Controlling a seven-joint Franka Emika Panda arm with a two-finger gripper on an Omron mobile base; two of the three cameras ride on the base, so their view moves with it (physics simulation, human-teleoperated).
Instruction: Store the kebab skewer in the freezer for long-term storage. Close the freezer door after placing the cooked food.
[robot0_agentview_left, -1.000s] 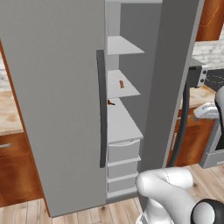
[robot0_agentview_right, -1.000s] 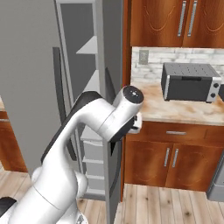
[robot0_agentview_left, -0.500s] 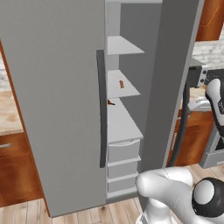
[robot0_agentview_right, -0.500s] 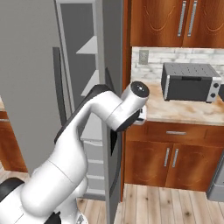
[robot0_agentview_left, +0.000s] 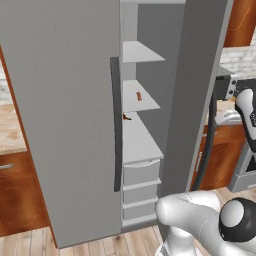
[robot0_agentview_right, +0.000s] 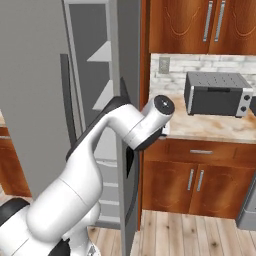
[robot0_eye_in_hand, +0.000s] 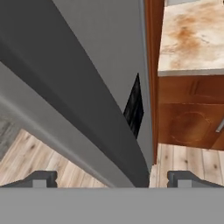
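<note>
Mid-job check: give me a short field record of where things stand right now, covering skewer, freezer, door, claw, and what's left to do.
kebab skewer: lying on a pale freezer shelf, nothing touching it
second small reddish item: on the shelf below, too small to identify
freezer: interior exposed, shelves above, drawers below
freezer door: open, swung out toward the wooden cabinets
claw: open, empty, fingertips either side of the door's edge
toaster oven: on the counter to the right, uninvolved
remaining: door not yet closed
</note>
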